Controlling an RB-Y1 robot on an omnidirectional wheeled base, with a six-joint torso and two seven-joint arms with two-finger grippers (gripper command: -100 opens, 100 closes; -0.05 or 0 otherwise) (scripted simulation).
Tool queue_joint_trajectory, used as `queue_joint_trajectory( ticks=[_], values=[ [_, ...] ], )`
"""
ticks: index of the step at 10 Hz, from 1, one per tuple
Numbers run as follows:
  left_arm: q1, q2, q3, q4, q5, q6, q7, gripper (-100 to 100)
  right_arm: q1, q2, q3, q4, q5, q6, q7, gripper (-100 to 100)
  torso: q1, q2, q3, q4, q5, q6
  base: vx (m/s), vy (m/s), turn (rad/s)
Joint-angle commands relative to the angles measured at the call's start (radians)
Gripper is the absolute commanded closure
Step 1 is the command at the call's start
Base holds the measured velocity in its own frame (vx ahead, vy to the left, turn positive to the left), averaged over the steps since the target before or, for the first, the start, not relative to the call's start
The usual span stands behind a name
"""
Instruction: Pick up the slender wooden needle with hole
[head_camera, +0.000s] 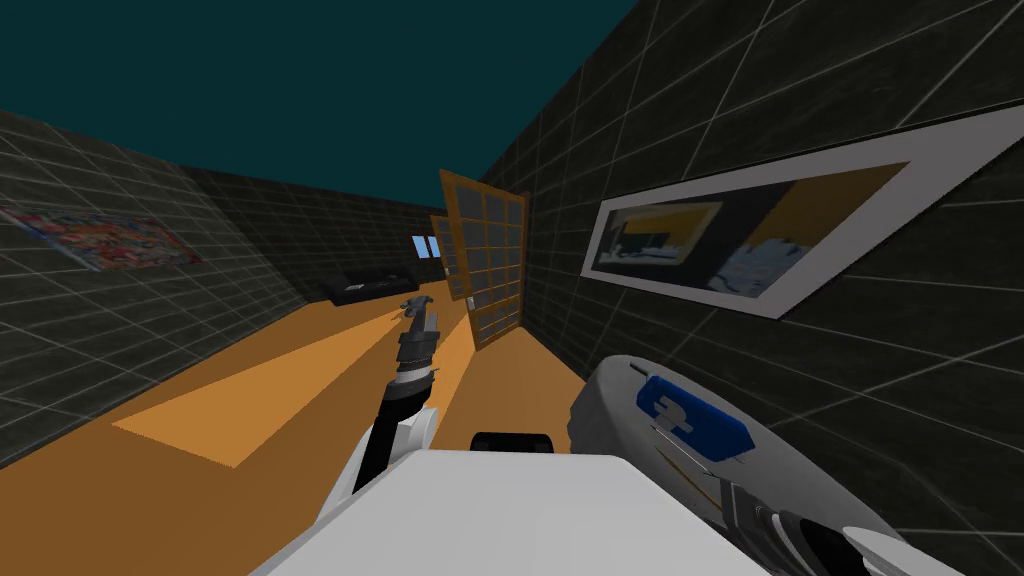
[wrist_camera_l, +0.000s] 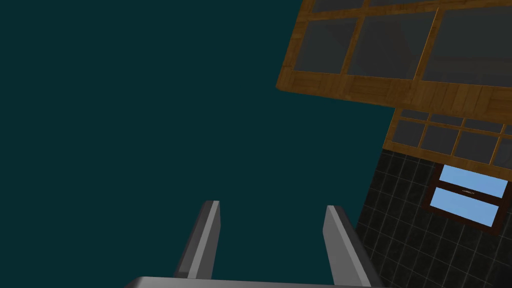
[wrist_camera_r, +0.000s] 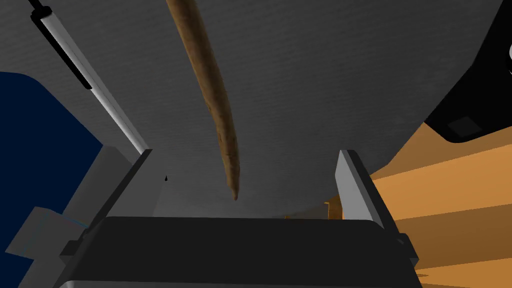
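No readable text, no labels, no numbers

The needle (wrist_camera_r: 211, 100) looks like rough, matt brown wood; the door (wrist_camera_l: 380, 92) frame is grained wood.

Head and left wrist views share the door (head_camera: 486, 262); right wrist looks close-up.

Dark tiled walls (head_camera: 700, 120) meet a teal ceiling (head_camera: 300, 80) above an orange floor (head_camera: 150, 500) crossed by a lighter band (head_camera: 270, 400). A wooden-framed glazed door (head_camera: 490, 260) stands ajar near a small window (head_camera: 425, 245) and a dark sofa (head_camera: 372, 285). A framed picture (head_camera: 740, 235) hangs opposite a colourful poster (head_camera: 100, 240).
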Motion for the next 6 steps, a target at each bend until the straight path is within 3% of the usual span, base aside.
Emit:
queue_joint_trajectory(
  ticks=[1,2,3,4,6],
  values=[
    [0.000,0.000,0.000,0.000,0.000,0.000,0.000,0,-0.006,-0.007,0.020,0.030,0.028,-0.014,0.010,-100,0.000,0.000,0.000,0.000,0.000,0.000,0.046,-0.053,0.228],
    [0.000,0.000,0.000,0.000,0.000,0.000,0.000,0,-0.004,0.000,0.010,0.026,0.016,-0.010,0.012,-100,0.000,0.000,0.000,0.000,0.000,0.000,0.019,-0.027,0.040],
    [0.000,0.000,0.000,0.000,0.000,0.000,0.000,0,-0.005,0.000,0.011,0.030,0.018,-0.013,0.015,0,0.002,0.002,0.001,0.000,0.000,0.001,0.004,-0.006,-0.005],
    [0.000,0.000,0.000,0.000,0.000,0.000,0.000,0,-0.012,0.033,0.015,0.040,0.020,0.010,0.023,-100,0.004,0.003,0.002,0.001,0.001,0.001,0.004,-0.028,0.076],
    [0.000,0.000,0.000,0.000,0.000,0.000,0.000,0,-0.017,0.058,0.019,0.049,0.022,0.028,0.030,-100,0.002,0.003,0.002,0.001,0.000,0.001,-0.004,-0.044,0.054]
  ],
)
